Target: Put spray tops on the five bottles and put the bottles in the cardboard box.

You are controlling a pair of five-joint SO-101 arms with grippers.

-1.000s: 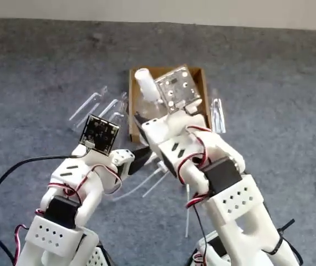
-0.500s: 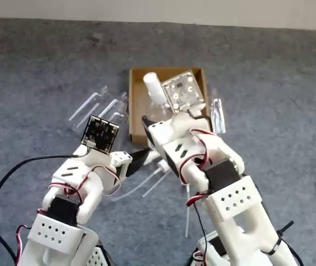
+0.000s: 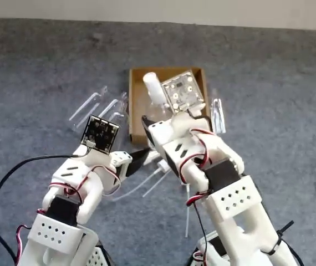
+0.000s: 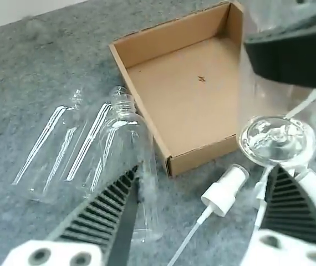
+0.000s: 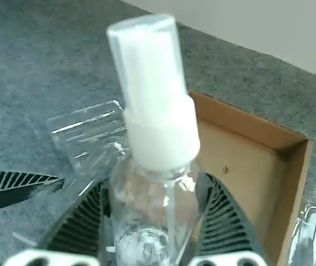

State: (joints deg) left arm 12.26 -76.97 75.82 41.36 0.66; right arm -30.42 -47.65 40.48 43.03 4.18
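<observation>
On the grey counter (image 3: 30, 66), uncapped bottles (image 3: 100, 105) lie on their sides just left of the cardboard box (image 3: 137, 105). The left pincer (image 4: 204, 170) hangs at the box's near left corner with its jaws spread wide and nothing between them. It is above one of those bottles and a loose spray top (image 4: 224, 191), which lies just in front of the box. The right pincer (image 5: 155, 191) is clamped on a capped bottle (image 5: 147, 224), held above the box with its white spray top (image 5: 152, 111) uppermost. Another clear bottle (image 3: 218, 116) lies just right of the box.
</observation>
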